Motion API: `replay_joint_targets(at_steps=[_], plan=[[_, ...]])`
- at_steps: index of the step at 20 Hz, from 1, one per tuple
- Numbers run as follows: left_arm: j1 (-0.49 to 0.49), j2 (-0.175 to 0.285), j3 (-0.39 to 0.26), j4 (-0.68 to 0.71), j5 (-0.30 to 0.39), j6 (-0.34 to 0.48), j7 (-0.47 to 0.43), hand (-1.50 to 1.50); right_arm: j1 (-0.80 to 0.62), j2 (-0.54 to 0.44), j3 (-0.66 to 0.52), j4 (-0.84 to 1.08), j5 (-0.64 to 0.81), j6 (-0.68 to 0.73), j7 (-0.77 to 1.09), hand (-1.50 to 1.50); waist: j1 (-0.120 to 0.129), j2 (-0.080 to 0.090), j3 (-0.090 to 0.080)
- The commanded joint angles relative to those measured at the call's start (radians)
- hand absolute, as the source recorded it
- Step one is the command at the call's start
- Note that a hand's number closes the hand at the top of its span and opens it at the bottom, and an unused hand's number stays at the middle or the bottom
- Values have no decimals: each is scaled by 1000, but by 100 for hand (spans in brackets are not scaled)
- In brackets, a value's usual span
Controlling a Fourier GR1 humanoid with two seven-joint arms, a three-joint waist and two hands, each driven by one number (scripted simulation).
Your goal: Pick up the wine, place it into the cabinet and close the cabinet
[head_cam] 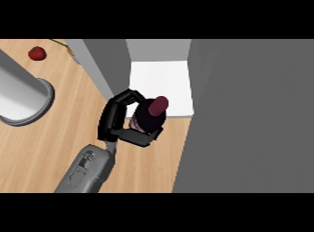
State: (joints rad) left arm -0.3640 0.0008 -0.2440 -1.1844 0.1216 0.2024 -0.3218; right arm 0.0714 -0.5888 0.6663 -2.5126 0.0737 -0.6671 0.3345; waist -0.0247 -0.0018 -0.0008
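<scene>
The fingers point(112, 113) of the black left hand point(138, 136) are curled round the dark maroon wine bottle point(154, 112), gripping it at the front edge of the white cabinet floor point(159, 77), between grey cabinet panels point(253, 113). Beneath lies the light wooden surface point(45, 149). Well apart, far left, are a grey cylinder point(12, 90) and a small red fruit point(37, 53).

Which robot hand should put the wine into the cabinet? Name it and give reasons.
Left. The left robot hand is curled round the wine, at the front edge of the cabinet's white shelf. The right robot hand shows nowhere in view.
</scene>
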Motion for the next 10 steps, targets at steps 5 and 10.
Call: replay_joint_targets(at_steps=[5,10], plan=[[-167,10,80,209,43,-40,-19,150,88,-21,17,-207,-6,2,26,-150,-8,2,0],[-208,-1,35,238,95,1,-38,150,158,-39,-7,-202,-59,22,-64,-150,-5,1,2]])
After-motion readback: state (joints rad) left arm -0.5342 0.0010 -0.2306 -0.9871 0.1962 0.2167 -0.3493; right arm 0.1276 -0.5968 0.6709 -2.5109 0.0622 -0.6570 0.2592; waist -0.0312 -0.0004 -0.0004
